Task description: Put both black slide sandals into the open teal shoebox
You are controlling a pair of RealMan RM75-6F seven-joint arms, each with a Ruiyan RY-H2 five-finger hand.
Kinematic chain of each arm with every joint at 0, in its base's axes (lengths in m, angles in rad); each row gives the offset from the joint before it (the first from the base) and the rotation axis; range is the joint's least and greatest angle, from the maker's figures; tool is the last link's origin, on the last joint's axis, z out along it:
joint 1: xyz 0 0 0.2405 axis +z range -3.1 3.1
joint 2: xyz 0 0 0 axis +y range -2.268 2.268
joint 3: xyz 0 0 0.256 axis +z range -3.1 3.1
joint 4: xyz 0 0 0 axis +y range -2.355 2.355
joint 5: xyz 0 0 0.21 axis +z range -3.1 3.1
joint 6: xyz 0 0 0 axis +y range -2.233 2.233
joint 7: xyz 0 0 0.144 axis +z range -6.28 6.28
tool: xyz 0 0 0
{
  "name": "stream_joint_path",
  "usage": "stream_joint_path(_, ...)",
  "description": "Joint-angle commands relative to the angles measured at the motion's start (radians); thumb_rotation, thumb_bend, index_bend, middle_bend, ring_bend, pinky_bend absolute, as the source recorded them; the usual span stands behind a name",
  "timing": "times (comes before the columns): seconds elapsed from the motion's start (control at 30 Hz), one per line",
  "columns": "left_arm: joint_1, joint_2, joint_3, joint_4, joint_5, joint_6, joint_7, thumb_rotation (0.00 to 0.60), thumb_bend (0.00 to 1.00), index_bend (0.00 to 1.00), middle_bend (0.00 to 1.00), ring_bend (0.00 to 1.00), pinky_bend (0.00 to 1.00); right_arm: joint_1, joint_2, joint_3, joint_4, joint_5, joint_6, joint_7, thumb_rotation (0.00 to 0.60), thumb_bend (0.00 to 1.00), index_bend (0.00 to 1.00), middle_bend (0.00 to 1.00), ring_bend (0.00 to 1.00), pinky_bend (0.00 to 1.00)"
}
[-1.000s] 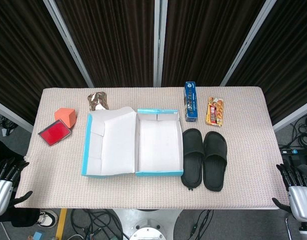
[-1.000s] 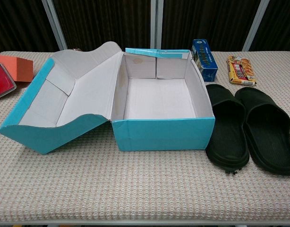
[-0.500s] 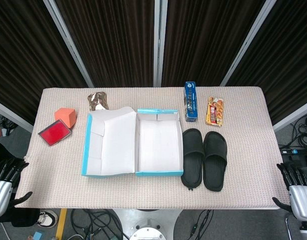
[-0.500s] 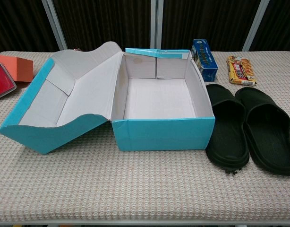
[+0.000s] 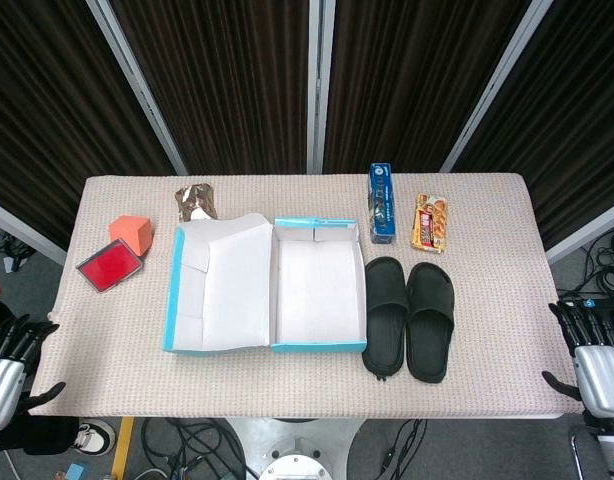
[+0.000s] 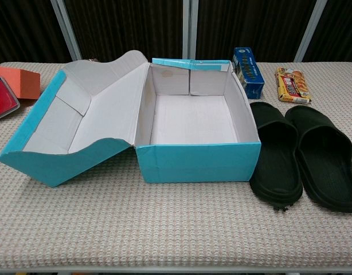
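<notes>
Two black slide sandals lie side by side on the table just right of the box: the left sandal [image 5: 385,313] [image 6: 276,157] and the right sandal [image 5: 429,320] [image 6: 323,156]. The teal shoebox [image 5: 319,345] [image 6: 198,162] stands open with a white, bare inside, its lid [image 5: 219,290] [image 6: 78,123] folded out to the left. My left hand [image 5: 9,365] hangs off the table's front left corner, fingers spread, holding nothing. My right hand [image 5: 590,357] hangs off the front right corner, fingers also apart and holding nothing. Neither hand shows in the chest view.
Behind the sandals lie a blue carton [image 5: 381,203] [image 6: 247,72] and a snack packet [image 5: 430,222] [image 6: 292,85]. At the far left sit an orange block [image 5: 131,233] [image 6: 18,81] and a red tray [image 5: 109,268] [image 6: 0,97]. A crumpled foil wrapper [image 5: 196,202] lies behind the lid.
My right hand has risen slightly and shifted a little toward the table. Nothing on the table has moved.
</notes>
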Motion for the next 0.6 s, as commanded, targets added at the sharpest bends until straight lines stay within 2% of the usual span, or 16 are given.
stream_joint_path(0.03, -0.001, 0.002, 0.007, 0.008, 0.011, 0.003, -0.009, 0.600, 0.00, 0.17, 0.18, 0.05, 0.09, 0.061, 0.054, 0.034, -0.068, 0.023, -0.075, -0.011, 0.600, 0.00, 0.03, 0.07, 0.00, 0.05)
stream_joint_path(0.33, 0.006, 0.009, 0.004, 0.011, 0.000, 0.012, -0.027, 0.600, 0.00, 0.17, 0.19, 0.05, 0.09, 0.266, 0.166, 0.120, -0.244, 0.153, -0.381, -0.064, 0.600, 0.00, 0.03, 0.09, 0.00, 0.10)
stream_joint_path(0.47, 0.008, 0.005, 0.007, 0.017, 0.000, 0.012, -0.034, 0.600, 0.00, 0.17, 0.19, 0.05, 0.09, 0.384, 0.188, 0.156, -0.306, 0.302, -0.579, -0.114, 0.600, 0.00, 0.03, 0.10, 0.00, 0.12)
stream_joint_path(0.6, 0.011, 0.003, 0.006, 0.026, -0.004, 0.014, -0.049, 0.600, 0.00, 0.17, 0.19, 0.05, 0.09, 0.492, 0.161, 0.175, -0.316, 0.447, -0.712, -0.189, 0.600, 0.00, 0.03, 0.10, 0.00, 0.12)
